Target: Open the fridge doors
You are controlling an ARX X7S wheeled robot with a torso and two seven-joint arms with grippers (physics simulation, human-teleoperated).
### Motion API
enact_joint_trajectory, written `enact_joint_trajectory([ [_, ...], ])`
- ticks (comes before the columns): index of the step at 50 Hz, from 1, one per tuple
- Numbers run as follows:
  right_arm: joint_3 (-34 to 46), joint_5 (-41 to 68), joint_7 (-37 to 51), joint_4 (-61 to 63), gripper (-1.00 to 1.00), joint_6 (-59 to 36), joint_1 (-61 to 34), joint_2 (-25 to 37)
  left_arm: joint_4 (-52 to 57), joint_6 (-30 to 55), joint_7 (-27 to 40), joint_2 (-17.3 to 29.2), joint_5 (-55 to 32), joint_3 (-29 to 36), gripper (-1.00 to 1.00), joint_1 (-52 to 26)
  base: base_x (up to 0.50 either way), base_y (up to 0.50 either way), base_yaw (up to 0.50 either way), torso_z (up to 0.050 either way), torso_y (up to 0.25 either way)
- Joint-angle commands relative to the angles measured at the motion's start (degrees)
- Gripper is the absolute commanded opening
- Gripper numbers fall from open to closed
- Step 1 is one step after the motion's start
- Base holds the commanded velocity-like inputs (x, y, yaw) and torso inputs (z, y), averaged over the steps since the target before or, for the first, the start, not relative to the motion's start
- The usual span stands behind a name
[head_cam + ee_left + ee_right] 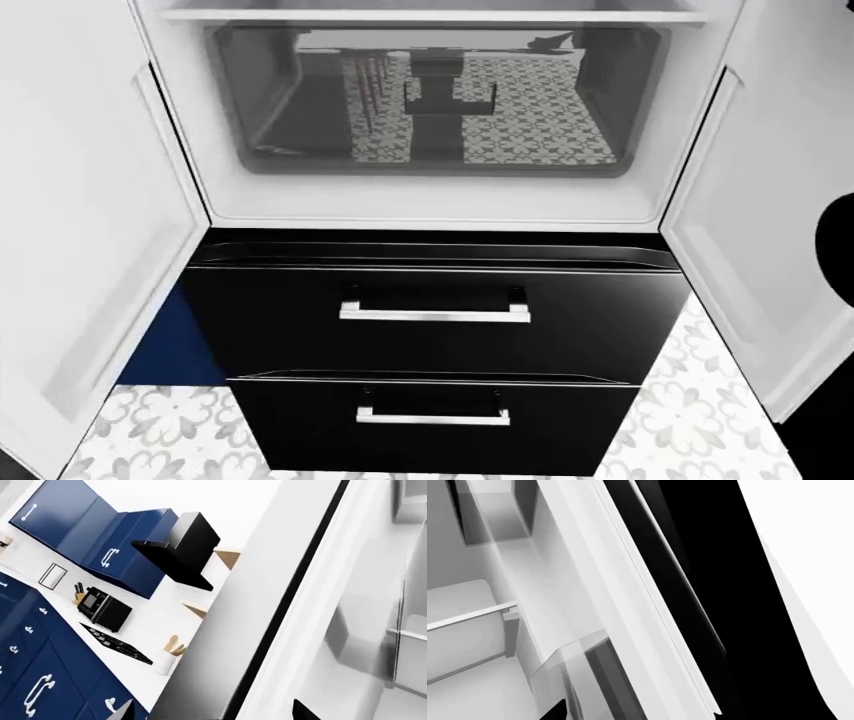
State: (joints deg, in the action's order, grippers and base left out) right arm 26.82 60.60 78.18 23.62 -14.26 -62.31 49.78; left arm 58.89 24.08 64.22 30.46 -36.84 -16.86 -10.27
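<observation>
Both fridge doors (80, 230) swung wide, white inner faces flanking the open compartment above two black drawers (434, 315). Neither gripper shows in head view; wrist views catch only dark finger tips at frame edges, so spread or clenched: cannot tell. Nothing visibly held.

Both fridge doors (80, 240) stand swung wide open to either side of the lit compartment, white inner faces turned inward, the left one's thin black edge showing in the left wrist view.
</observation>
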Motion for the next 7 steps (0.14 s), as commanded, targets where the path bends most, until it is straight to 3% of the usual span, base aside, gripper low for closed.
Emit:
enact_joint_trajectory([
  [1, -0.2, 0.7, 2.9, -16.9, 1.0, -1.8, 2.9, 0.8, 0.4, -3.3, 3.9, 3.6, -4.4, -10.3, 1.0, 8.2, 0.0, 0.0, 0.0, 0.0, 0.0],
  [7, -0.1, 0.6, 3.0, -16.9, 1.0, -2.2, 2.4, 0.3, 0.6, -6.0, 4.3, 4.4, -6.1, -15.9, 1.0, 14.0, 0.0, 0.0, 0.0, 0.0, 0.0],
])
